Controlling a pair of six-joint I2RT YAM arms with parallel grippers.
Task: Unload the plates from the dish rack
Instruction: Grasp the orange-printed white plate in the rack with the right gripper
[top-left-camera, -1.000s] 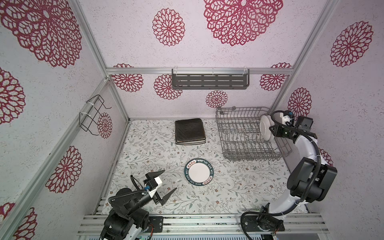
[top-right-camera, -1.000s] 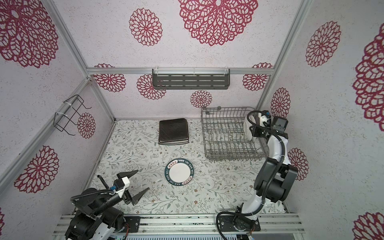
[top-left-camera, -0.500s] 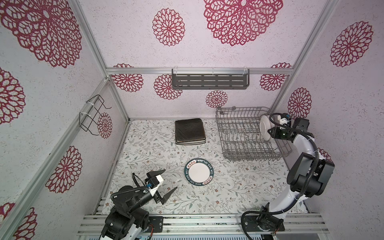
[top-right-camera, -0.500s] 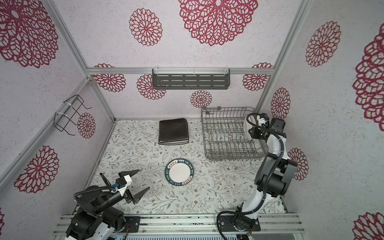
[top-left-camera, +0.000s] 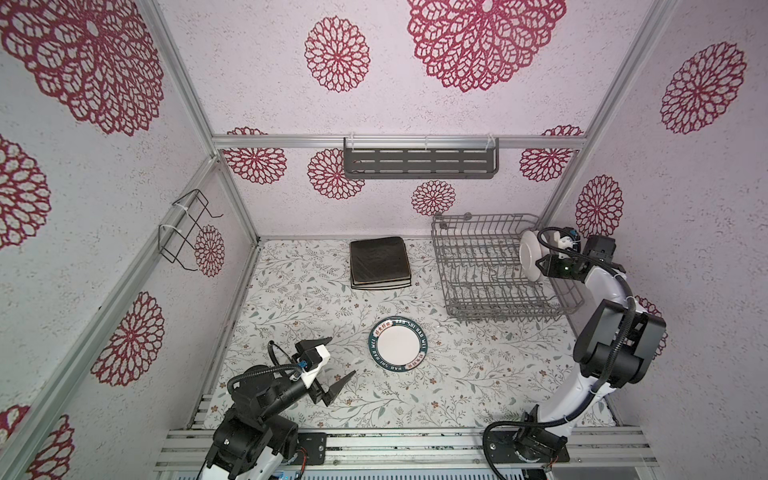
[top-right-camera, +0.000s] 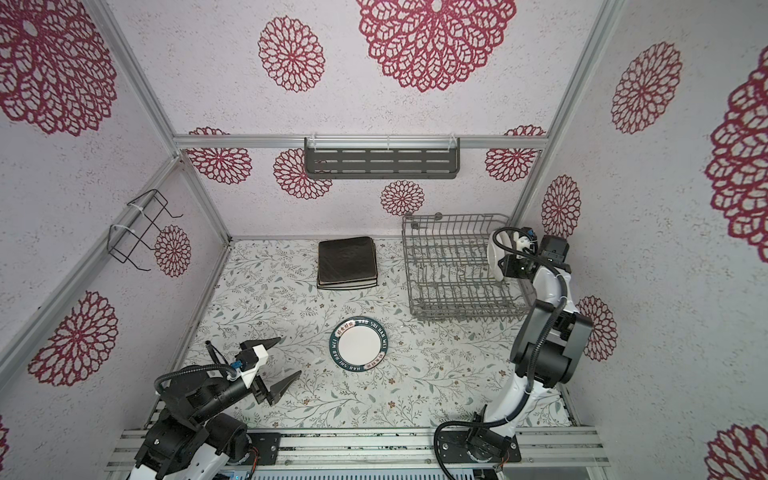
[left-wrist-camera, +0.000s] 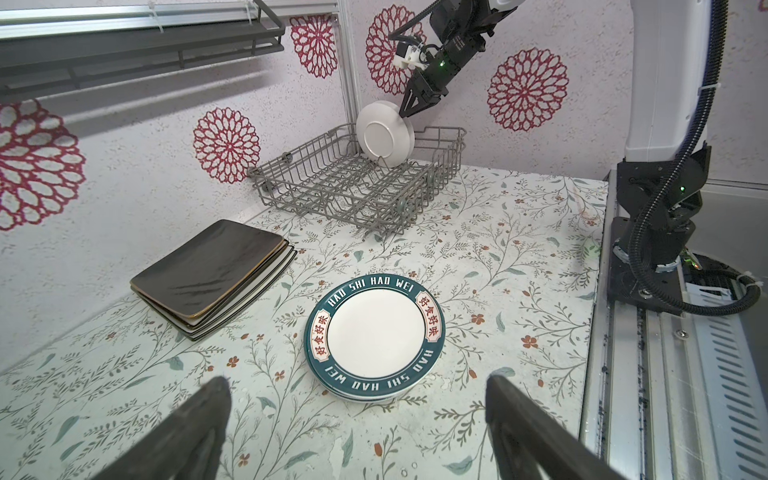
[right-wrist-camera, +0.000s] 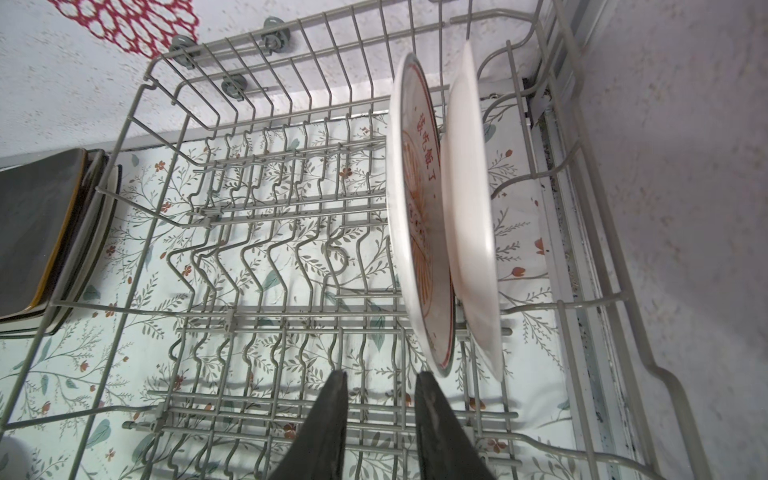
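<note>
The grey wire dish rack (top-left-camera: 482, 217) (top-right-camera: 453, 216) (left-wrist-camera: 345, 187) (right-wrist-camera: 166, 83) stands at the back right. Two round white plates stand upright at its right end: one with red print (right-wrist-camera: 419, 208) (top-left-camera: 528, 255) (top-right-camera: 494, 259) (left-wrist-camera: 380, 133) and a plain one (right-wrist-camera: 469, 187) behind it. My right gripper (right-wrist-camera: 381, 374) (top-left-camera: 540, 266) (top-right-camera: 500, 266) hangs over the rack, open by a narrow gap with nothing in it; one fingertip sits beside the printed plate's rim. My left gripper (top-left-camera: 342, 356) (top-right-camera: 290, 355) (left-wrist-camera: 356, 380) is wide open and empty over the table's front left.
A stack of round plates with a teal lettered rim (top-left-camera: 398, 344) (top-right-camera: 360, 344) (left-wrist-camera: 376, 328) lies mid-table. A stack of square plates, black on top (top-left-camera: 379, 259) (top-right-camera: 346, 259) (left-wrist-camera: 212, 270) (right-wrist-camera: 37, 224), lies left of the rack. A dark slotted shelf (top-left-camera: 419, 164) hangs on the back wall.
My right gripper has edged left and down toward the standing plates. The left arm has shifted only slightly.
</note>
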